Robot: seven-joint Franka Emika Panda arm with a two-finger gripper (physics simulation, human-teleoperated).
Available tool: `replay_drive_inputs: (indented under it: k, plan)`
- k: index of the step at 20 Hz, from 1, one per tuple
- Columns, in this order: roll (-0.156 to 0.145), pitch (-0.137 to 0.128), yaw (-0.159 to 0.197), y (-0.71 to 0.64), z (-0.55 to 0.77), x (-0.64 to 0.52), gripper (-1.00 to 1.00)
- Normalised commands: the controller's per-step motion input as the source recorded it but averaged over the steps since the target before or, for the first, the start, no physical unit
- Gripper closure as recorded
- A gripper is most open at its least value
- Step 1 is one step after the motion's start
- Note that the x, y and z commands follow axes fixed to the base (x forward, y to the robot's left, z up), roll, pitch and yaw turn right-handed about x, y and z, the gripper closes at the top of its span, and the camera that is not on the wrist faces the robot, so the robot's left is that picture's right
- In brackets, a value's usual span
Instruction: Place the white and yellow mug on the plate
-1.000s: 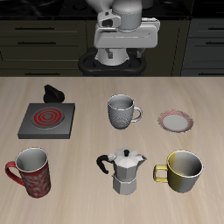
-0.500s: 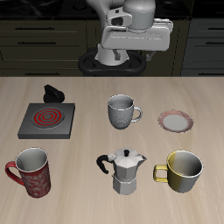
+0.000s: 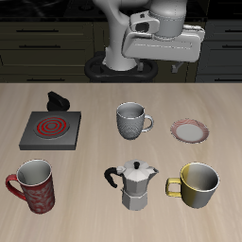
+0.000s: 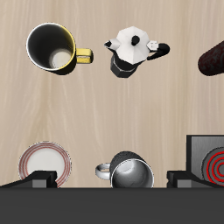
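Since the arm has swung sideways over the last second, from above the grey-white mug's column toward the side where the plate and the yellow mug stand, the gripper now hangs high above the table's back edge, well apart from every object; its two fingers show in the wrist view as dark tips set wide apart with nothing between them, so the gripper is open and empty. Nearest beneath it lies the grey-white patterned mug, with the plate, bare, beside it; both are unmoved against the earlier frames. Farther toward the table's front edge stands the white and yellow mug, upright, handle turned toward the moka pot just beside it; mug and plate are apart, the plate lying farther back in roughly the same column. The burner and the red patterned mug sit well away on the other side and play no part. In judgement, the task stands at its opening: the shift reads as an approach toward the mug's side, no grasp is yet made, and a forward travel and descent remain; the moka pot's closeness to the handle is the point to watch.
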Motion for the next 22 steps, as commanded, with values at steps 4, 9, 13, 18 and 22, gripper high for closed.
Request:
replay_drive_inputs:
  k: [4, 9, 13, 18, 22]
  plan:
    - [-0.031, -0.009, -0.013, 0.26, 0.09, 0.25, -1.0]
    - [-0.046, -0.016, -0.025, 0.09, 0.15, 0.32, -1.0]
    - [-0.034, -0.01, -0.038, -0.07, 0.12, 0.3, -1.0]
    - [0.005, 0.018, -0.012, 0.09, -0.07, 0.32, -1.0]
    - [0.077, 0.016, -0.011, 0.2, -0.07, 0.25, -1.0]
